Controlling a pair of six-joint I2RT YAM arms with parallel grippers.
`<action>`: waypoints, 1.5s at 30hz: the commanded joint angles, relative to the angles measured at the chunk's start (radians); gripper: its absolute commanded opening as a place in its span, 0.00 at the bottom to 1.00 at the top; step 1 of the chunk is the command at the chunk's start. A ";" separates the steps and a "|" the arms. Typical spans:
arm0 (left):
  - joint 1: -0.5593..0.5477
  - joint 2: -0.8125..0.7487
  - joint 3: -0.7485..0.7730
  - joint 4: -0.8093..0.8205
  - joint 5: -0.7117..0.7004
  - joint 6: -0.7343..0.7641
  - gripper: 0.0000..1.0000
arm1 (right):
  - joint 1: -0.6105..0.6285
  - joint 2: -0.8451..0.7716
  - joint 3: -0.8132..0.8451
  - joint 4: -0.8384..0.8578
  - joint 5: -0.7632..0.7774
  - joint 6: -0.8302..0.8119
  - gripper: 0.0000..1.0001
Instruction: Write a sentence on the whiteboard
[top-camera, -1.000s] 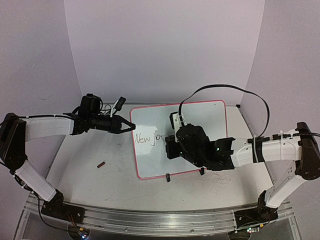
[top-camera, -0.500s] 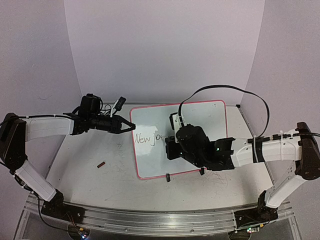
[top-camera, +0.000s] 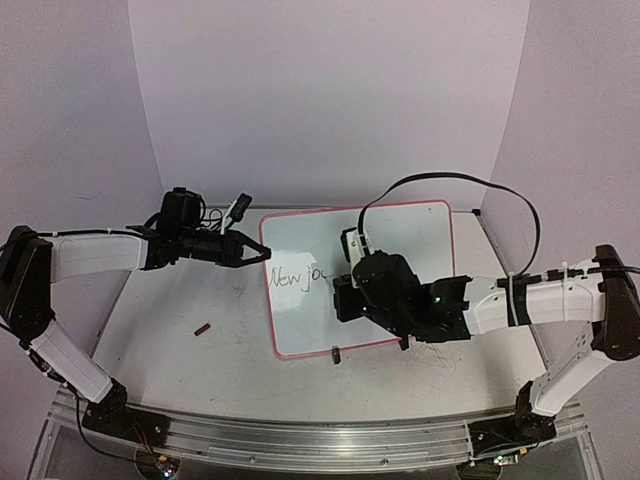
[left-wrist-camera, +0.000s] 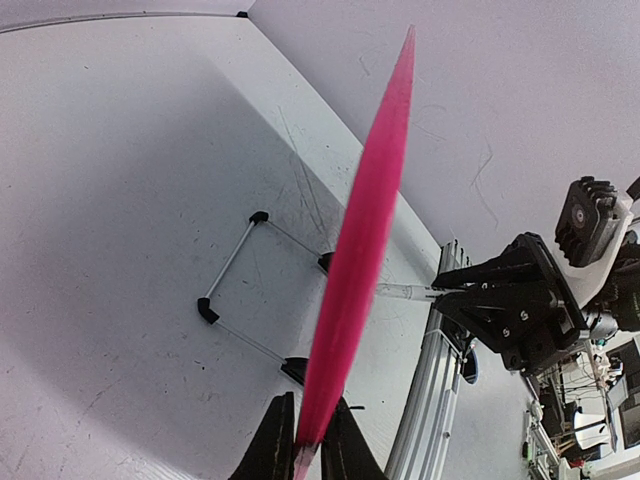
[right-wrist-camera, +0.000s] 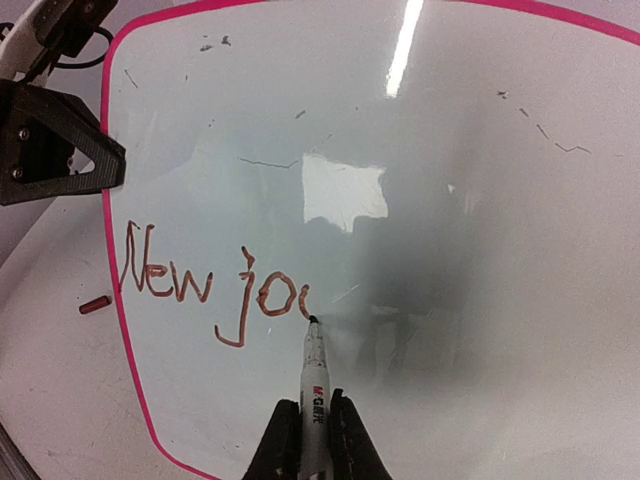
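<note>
A: Whereabouts of the whiteboard (top-camera: 400, 235)?
B: On the table (top-camera: 180, 370), propped up on a stand, middle to right, slightly skewed, pink rim all round.
A: And the left pincer (top-camera: 262, 252)?
B: Closed on the whiteboard's left rim near the far corner; from the left wrist view, pinching the pink edge between both fingers (left-wrist-camera: 275, 445).
A: State of the right pincer (right-wrist-camera: 305, 415)?
B: Clamped around a marker (right-wrist-camera: 314, 375), over the board's left half, tip down and touching the white surface.
A: Place of the sentence (right-wrist-camera: 190, 280)?
B: On the left part of the board, close to the left rim, in reddish-brown strokes; reads "New jo" plus a partly formed letter, right at the marker's tip.
A: Anything else on the table?
B: A small reddish-brown piece (top-camera: 203, 327), left of the board, well apart from both pincers; too small to identify. Also a black cable (top-camera: 450, 180) looping above the right arm's wrist.
</note>
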 joint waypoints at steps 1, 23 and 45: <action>-0.015 0.000 0.007 0.013 0.028 0.006 0.09 | -0.003 -0.019 0.022 -0.016 0.072 0.000 0.00; -0.015 -0.008 0.007 0.014 0.028 0.008 0.09 | -0.017 0.008 0.049 0.011 0.055 -0.033 0.00; -0.015 -0.006 0.006 0.013 0.030 0.008 0.09 | 0.023 -0.019 -0.022 -0.056 0.013 0.036 0.00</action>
